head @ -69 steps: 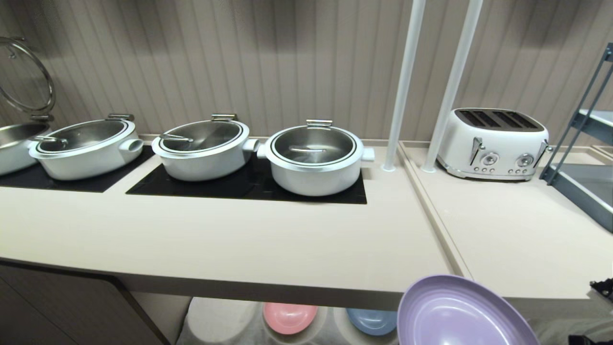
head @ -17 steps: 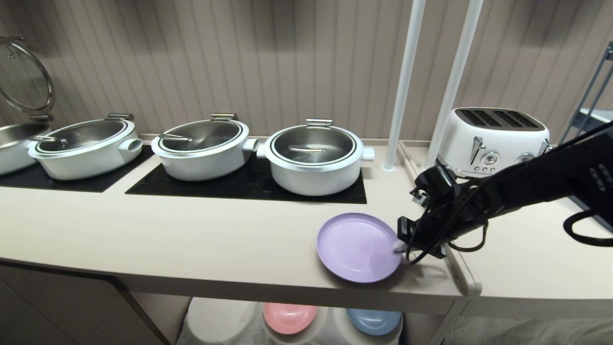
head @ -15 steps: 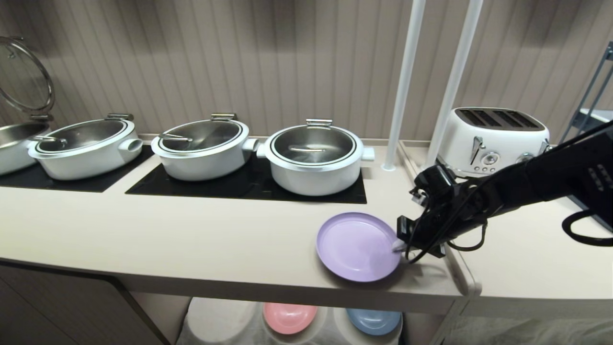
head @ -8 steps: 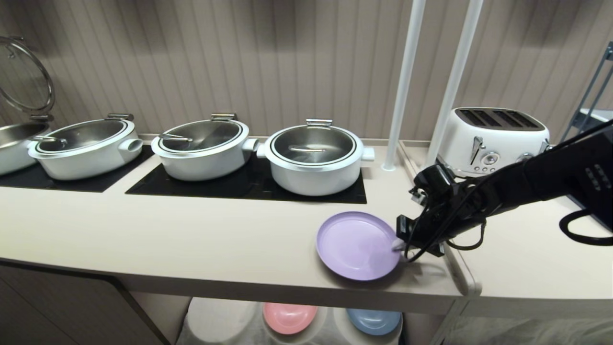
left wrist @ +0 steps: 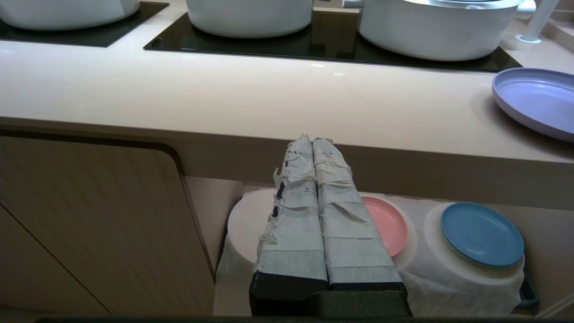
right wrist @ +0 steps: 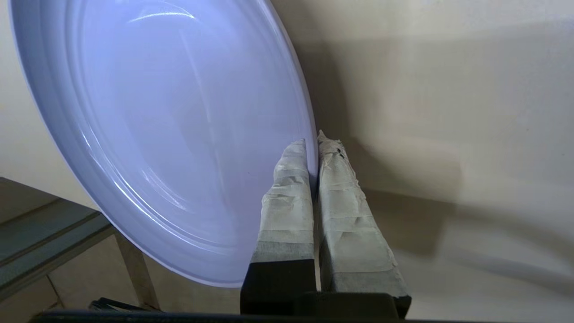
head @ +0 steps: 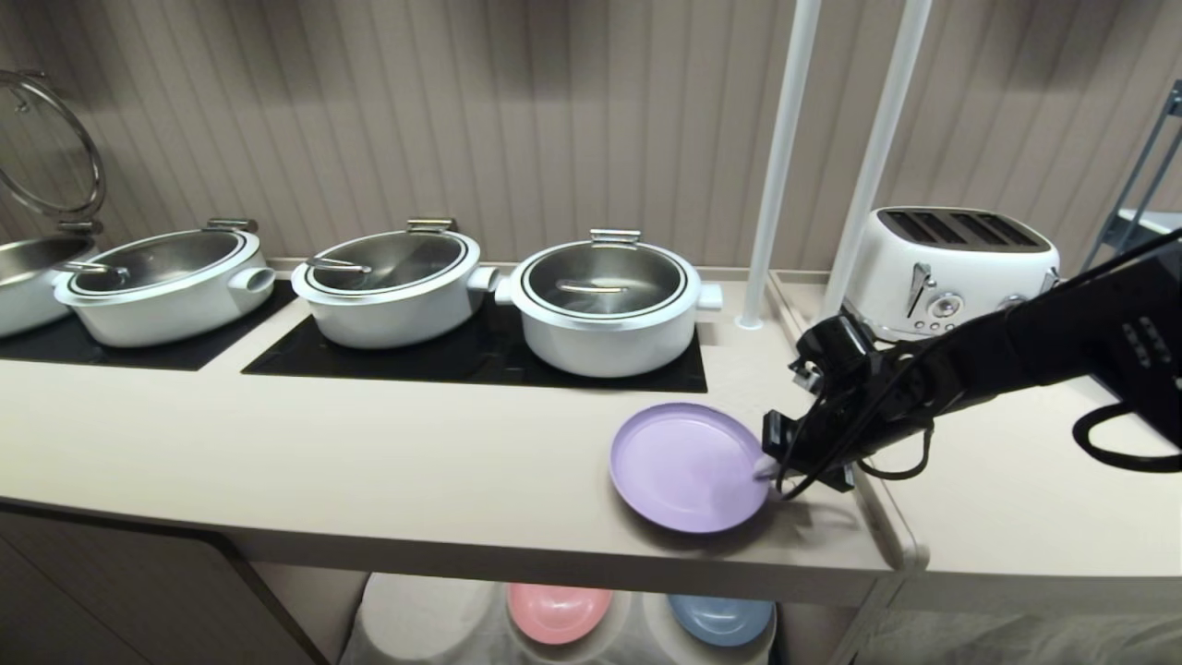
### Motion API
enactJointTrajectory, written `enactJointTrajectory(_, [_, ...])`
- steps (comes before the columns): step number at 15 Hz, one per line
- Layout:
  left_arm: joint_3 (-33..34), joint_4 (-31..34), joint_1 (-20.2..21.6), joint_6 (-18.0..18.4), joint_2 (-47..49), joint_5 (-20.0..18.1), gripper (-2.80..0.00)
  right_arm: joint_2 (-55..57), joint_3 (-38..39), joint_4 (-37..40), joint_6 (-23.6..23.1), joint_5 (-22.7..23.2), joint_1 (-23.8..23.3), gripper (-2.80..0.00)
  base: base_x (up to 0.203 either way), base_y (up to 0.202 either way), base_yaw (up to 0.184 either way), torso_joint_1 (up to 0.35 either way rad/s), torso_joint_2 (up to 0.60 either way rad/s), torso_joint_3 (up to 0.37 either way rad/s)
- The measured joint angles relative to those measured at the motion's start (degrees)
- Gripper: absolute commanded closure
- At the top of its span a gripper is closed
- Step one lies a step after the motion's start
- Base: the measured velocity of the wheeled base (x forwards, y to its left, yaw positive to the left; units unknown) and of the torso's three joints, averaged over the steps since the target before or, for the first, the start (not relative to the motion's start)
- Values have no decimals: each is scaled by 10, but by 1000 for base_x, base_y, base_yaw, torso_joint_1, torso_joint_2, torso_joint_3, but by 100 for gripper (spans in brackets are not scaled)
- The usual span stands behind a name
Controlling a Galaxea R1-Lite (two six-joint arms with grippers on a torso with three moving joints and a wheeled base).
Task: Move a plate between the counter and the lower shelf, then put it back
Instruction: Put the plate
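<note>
The lilac plate (head: pixel 688 466) (left wrist: pixel 538 101) (right wrist: pixel 157 125) hangs low over the right end of the beige counter (head: pixel 416 462), near its front edge and slightly tilted. I cannot tell whether it touches the worktop. My right gripper (head: pixel 765 471) (right wrist: pixel 312 143) reaches in from the right and is shut on the plate's right rim, one finger above it and one below. My left gripper (left wrist: pixel 312 140) is parked below the counter's edge, shut and empty, facing the cloth-draped lower shelf (left wrist: pixel 448 278) (head: pixel 434 619).
Three white lidded pots (head: pixel 605 305) stand on black cooktop panels behind the plate. Two white poles (head: pixel 780 166) and a toaster (head: pixel 951 277) are at the back right. A pink plate (head: pixel 559 611) and a blue plate (head: pixel 720 617) sit on the lower shelf's humps.
Since the earliest frame my right gripper has carried the plate from below the counter's front edge up over the worktop. In the last second it has hardly shifted.
</note>
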Motion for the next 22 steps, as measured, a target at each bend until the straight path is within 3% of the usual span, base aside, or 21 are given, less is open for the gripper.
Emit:
enactJointTrajectory(9, [0, 0, 0, 0, 0, 0, 0, 16, -28, 4, 20, -3, -3, 0, 0, 0, 0, 0, 0, 0])
enactJointTrajectory(10, [0, 0, 0, 0, 0, 0, 0, 16, -29, 4, 21, -3, -3, -274, 0, 0, 0, 0, 0, 0])
enactJointTrajectory(22, [0, 0, 0, 0, 0, 0, 0, 6, -28, -2, 20, -11, -2, -280, 0, 0, 0, 0, 0, 0])
